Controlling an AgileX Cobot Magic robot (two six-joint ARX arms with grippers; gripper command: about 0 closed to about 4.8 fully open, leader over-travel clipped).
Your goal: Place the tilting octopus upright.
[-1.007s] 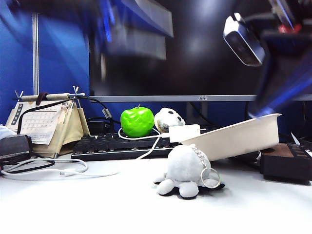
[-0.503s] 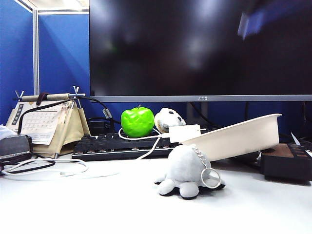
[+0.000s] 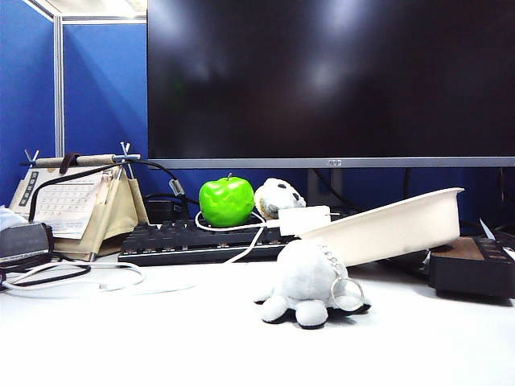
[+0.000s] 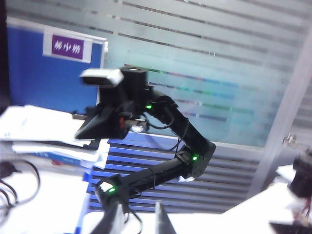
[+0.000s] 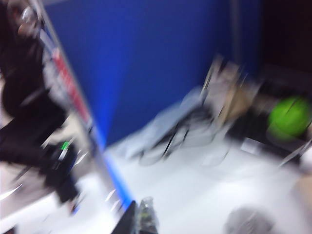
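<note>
Scene, largest item to smallest. A wide black flat monitor [image 3: 322, 80] filled the back of the exterior view, above a white table top [image 3: 161, 338]. On the table stood a cream oval plastic basin [image 3: 402, 229], tilted, its far end resting on a dark box. A black keyboard [image 3: 185, 241] lay under the screen, with a beige folding desk calendar [image 3: 68, 205] beside it. A glossy green apple [image 3: 226, 201] and a white-and-grey plush toy with dark patches [image 3: 278, 195] sat side by side on the keyboard.

The small light-grey plush octopus [image 3: 306, 277] sat on its stubby tentacles at the front of the table. Its round head leaned toward the low end of the basin but stood clear of it. A silver keyring [image 3: 346, 293] hung on a chain at its side.

Neither claw showed in the exterior view, so both were well away from the octopus.

The left gripper [image 4: 139, 224] appeared only in its own wrist view, raised and facing a frosted glass wall. Its two fingertips stood a narrow gap apart with nothing between them. A black jointed arm with green lights [image 4: 185, 141] stood out ahead of it.

The right gripper [image 5: 137, 222] pointed across the table. The apple lay far ahead of it as a green smear. Blur softened its fingers, which were shut with nothing between them.
</note>
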